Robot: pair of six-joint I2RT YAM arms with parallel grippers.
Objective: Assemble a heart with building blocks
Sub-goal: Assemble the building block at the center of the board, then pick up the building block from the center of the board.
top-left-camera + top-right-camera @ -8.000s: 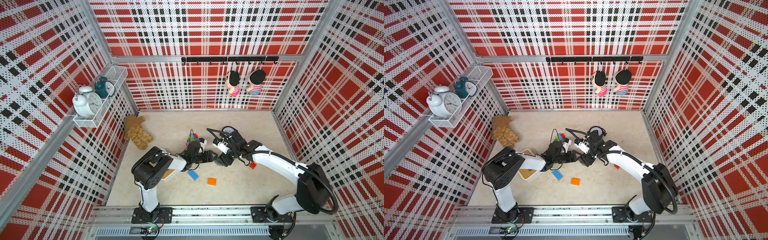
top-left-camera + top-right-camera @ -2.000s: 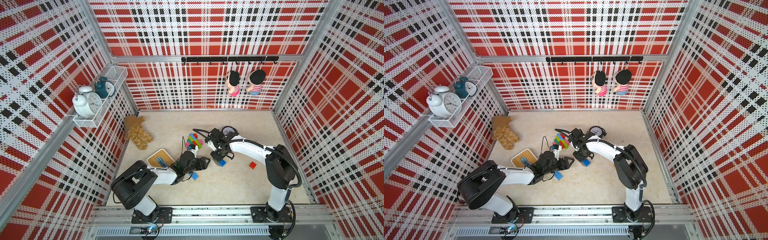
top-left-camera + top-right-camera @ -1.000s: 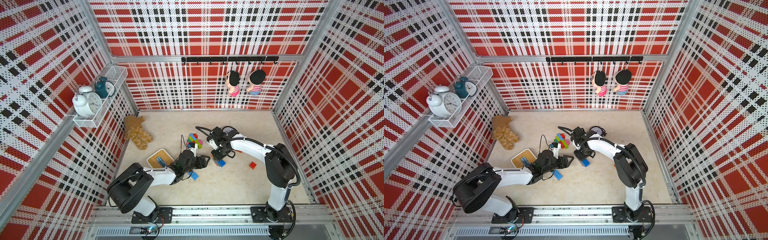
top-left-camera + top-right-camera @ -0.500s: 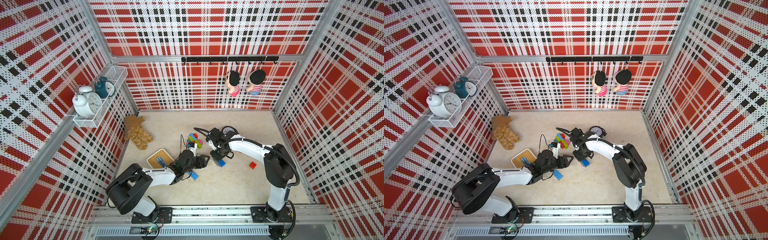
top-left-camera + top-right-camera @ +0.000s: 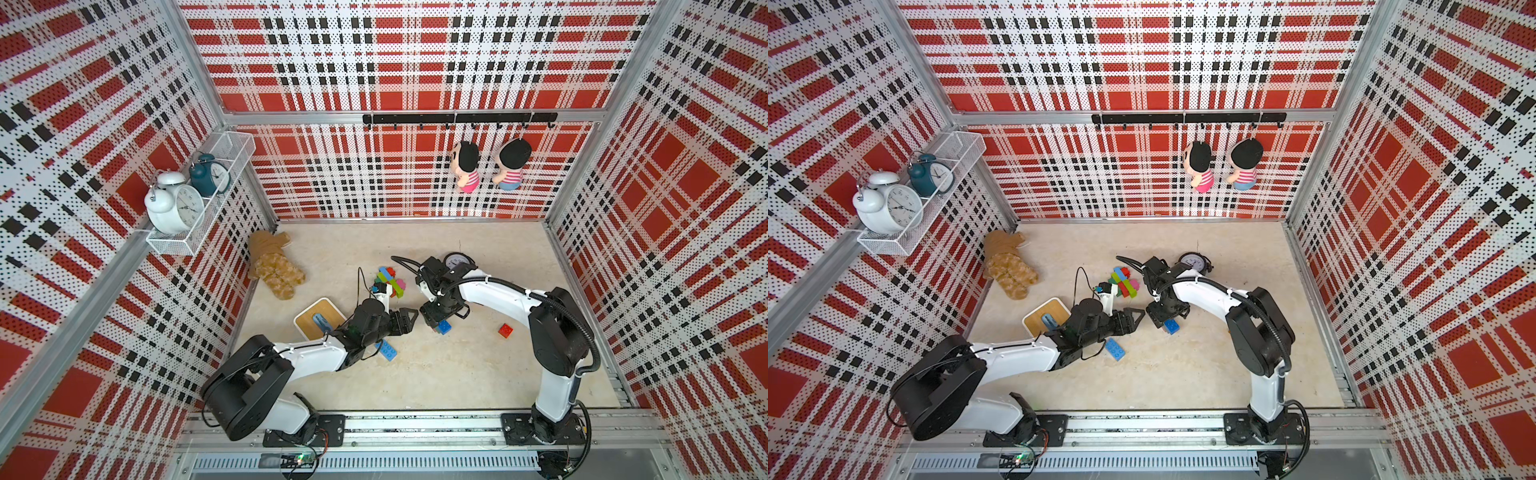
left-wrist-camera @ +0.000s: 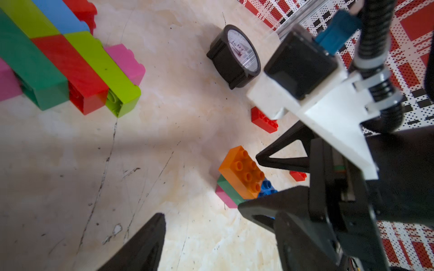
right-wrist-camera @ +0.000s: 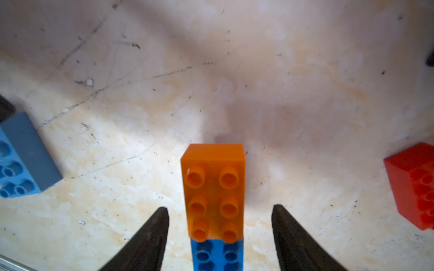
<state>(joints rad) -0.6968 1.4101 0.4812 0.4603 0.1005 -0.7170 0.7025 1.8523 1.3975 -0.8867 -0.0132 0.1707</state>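
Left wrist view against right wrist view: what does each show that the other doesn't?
Only left wrist: the multicoloured block assembly, round black clock, green brick and pink brick low in the small stack. Only right wrist: a light-blue plastic brick. Both: the orange six-stud brick above a blue brick, with the right gripper open astride it.

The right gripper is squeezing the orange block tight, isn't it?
No. The right gripper is open, not squeezing: the right wrist view shows its fingers standing apart on either side of the orange block, with bare floor in the gaps.
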